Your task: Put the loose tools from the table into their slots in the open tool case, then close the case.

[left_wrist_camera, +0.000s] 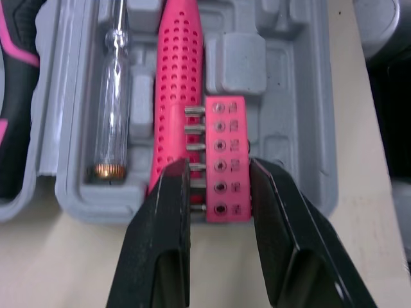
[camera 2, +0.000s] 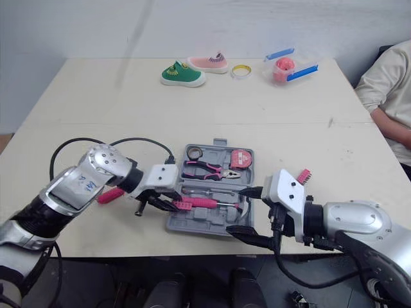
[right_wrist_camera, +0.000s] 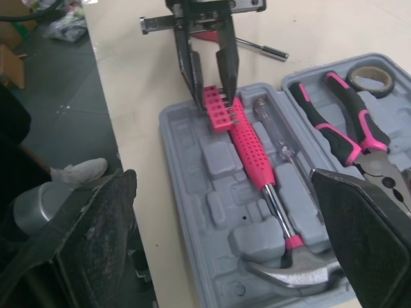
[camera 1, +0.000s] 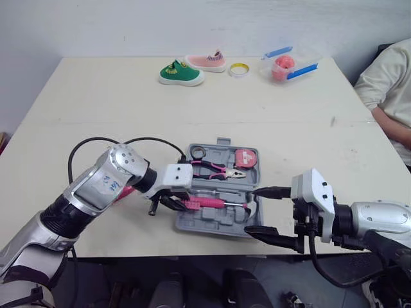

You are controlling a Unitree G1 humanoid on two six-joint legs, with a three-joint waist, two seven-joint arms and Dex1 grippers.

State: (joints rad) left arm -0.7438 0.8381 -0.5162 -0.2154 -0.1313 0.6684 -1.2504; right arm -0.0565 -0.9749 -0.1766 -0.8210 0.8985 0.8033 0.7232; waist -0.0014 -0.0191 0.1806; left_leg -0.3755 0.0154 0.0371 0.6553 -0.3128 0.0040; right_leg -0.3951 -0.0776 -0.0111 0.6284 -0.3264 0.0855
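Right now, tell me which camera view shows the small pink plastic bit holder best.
Left wrist view: the pink bit holder sits close, bits countable, in the left gripper. Right wrist view shows it smaller; eye views barely.

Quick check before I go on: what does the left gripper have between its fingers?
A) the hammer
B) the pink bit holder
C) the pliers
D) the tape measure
B: the left gripper is closed on the pink bit holder, at the edge of the tool case, beside the hammer lying in its slot.
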